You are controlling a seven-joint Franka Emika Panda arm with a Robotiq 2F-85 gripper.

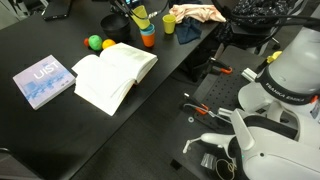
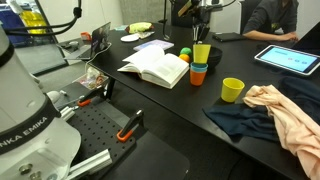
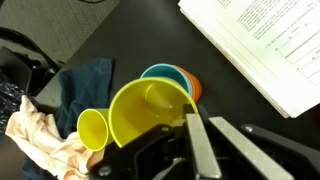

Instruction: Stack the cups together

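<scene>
— Well, in an exterior view we see the claw (image 1: pixel 133 10) pinched shut on the rim of a tilted yellow cup (image 1: pixel 140 17), close to the far edge of the tabletop (image 1: pixel 60 130).

— And beneath it?

— The pair (image 1: pixel 147 37), a blue cup and an orange cup nested together, stands just under it, beyond the open book (image 1: pixel 115 72). A second yellow cup (image 1: pixel 168 24) stands near them, apart, before a peach cloth (image 1: pixel 195 13). Three balls (image 1: pixel 100 43) lie by the book's far corner, and a blue book (image 1: pixel 43 80) lies apart from the open one.

— What do we get in an exterior view from the table's side?

— There the yellow cup (image 2: pixel 202 52) hangs directly over the pair (image 2: pixel 198 73); we cannot tell whether they touch. The second yellow cup (image 2: pixel 232 90) sits nearer the tabletop's edge, just beside a dark cloth (image 2: pixel 235 122).

— And the wrist view?

— We see the claw (image 3: pixel 190 120) clamped on the yellow cup's wall, its mouth turned toward us. Behind it the pair (image 3: pixel 180 80) shows a blue rim inside the orange one. The second yellow cup (image 3: pixel 92 128) stands by the cloths, and the book's pages fill the opposite corner.
</scene>
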